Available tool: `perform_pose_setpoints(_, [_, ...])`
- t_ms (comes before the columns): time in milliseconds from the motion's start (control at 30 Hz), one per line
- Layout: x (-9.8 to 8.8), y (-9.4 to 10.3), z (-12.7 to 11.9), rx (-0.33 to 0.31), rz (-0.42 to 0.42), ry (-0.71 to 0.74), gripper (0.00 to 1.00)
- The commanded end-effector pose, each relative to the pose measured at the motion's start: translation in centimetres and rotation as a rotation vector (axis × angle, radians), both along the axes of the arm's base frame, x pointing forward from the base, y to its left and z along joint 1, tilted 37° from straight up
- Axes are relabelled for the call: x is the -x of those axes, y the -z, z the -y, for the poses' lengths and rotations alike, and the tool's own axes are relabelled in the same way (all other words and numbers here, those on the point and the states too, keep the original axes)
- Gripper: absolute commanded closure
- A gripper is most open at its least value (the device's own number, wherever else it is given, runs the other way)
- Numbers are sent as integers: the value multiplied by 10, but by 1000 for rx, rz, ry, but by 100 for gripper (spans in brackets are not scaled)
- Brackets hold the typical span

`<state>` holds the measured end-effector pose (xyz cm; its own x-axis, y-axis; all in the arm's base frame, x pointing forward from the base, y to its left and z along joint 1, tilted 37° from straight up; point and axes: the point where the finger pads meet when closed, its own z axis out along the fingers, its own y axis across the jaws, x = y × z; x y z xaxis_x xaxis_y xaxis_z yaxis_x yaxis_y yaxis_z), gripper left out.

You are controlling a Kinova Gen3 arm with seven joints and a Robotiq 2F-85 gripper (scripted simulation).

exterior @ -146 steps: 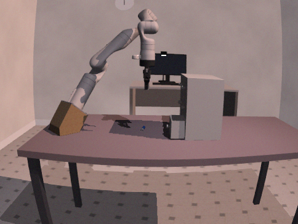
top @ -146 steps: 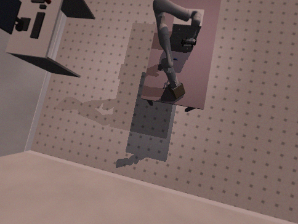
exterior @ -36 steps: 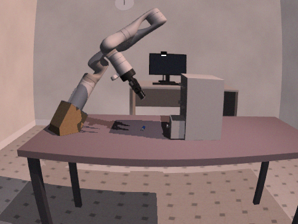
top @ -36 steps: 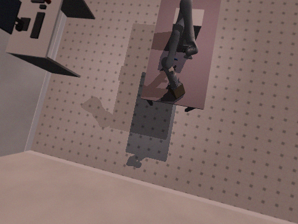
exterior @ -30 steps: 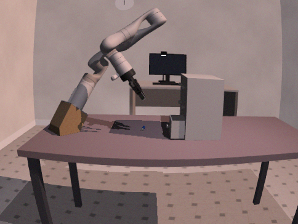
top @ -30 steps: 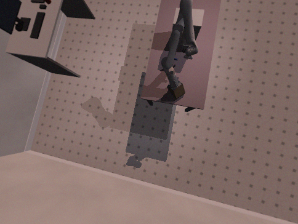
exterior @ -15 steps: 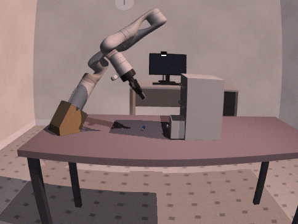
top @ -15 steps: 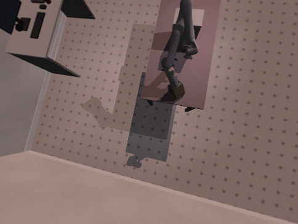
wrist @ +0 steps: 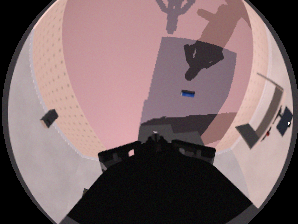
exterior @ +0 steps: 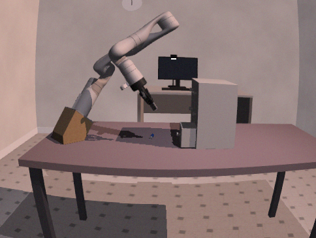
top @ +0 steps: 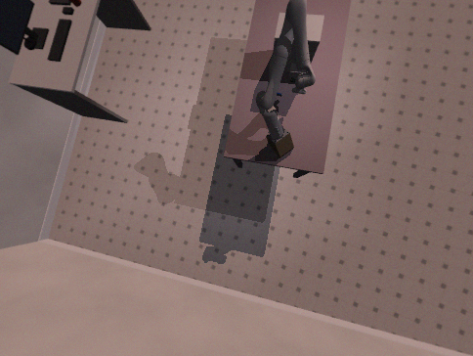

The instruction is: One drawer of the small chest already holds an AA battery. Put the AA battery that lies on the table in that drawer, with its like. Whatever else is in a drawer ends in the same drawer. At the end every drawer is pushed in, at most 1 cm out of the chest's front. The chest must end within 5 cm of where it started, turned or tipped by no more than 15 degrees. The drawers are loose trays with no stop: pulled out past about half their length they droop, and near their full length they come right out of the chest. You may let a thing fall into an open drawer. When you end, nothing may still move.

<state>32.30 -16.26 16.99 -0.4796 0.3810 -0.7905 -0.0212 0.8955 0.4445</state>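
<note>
The AA battery (exterior: 151,135) (wrist: 188,94), small with a blue end, lies on the purple table (exterior: 130,157) to the left of the chest; it also shows as a blue speck in the top view (top: 279,94). The small white chest (exterior: 213,114) (top: 317,26) stands mid-table. Its bottom drawer (exterior: 187,134) sticks out to the left; the upper drawers look pushed in. My gripper (exterior: 154,107) (wrist: 155,138) is shut and empty. It hangs tilted in the air, well above the battery and left of the chest's front.
The arm's brown base block (exterior: 70,125) (top: 283,144) sits at the table's left end. A desk (exterior: 163,98) with a dark monitor (exterior: 177,68) stands behind the table. The table's front edge (exterior: 157,168) runs below the battery.
</note>
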Motion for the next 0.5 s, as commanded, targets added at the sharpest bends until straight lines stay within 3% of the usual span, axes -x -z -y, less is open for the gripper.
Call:
perform_pose_setpoints(0, [-7,6,-7,-7,-5,-13,100])
perform_pose_setpoints(467, [-45,31,-20,-6,-6,-14,100])
